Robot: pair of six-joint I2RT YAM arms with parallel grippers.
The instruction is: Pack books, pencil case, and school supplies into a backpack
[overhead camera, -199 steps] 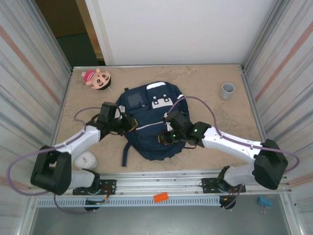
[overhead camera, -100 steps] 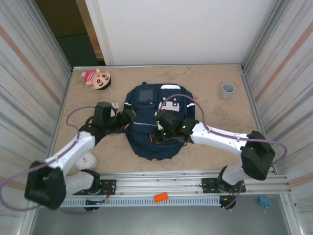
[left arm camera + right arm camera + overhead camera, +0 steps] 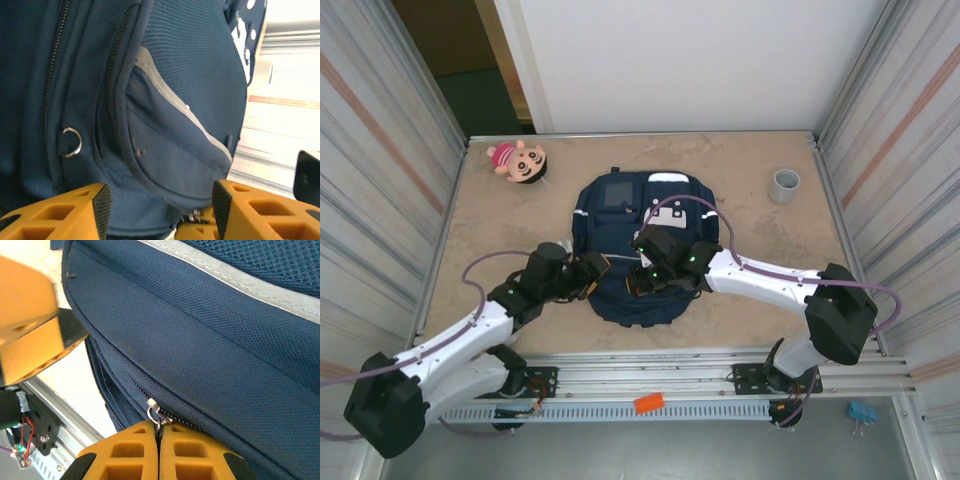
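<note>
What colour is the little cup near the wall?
Grey. The cup shows best in the top external view, at the far right.

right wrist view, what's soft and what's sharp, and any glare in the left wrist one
Right wrist: backpack weave and zipper pull sharp, the orange block at upper left blurred. Left wrist: backpack fabric crisp, right edge blown out to white.

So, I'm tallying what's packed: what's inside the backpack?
Nothing inside can be seen. The backpack shows its navy outer fabric, a reflective strip and zips; the right gripper pinches a zipper pull. Any contents are covered by the fabric.
</note>
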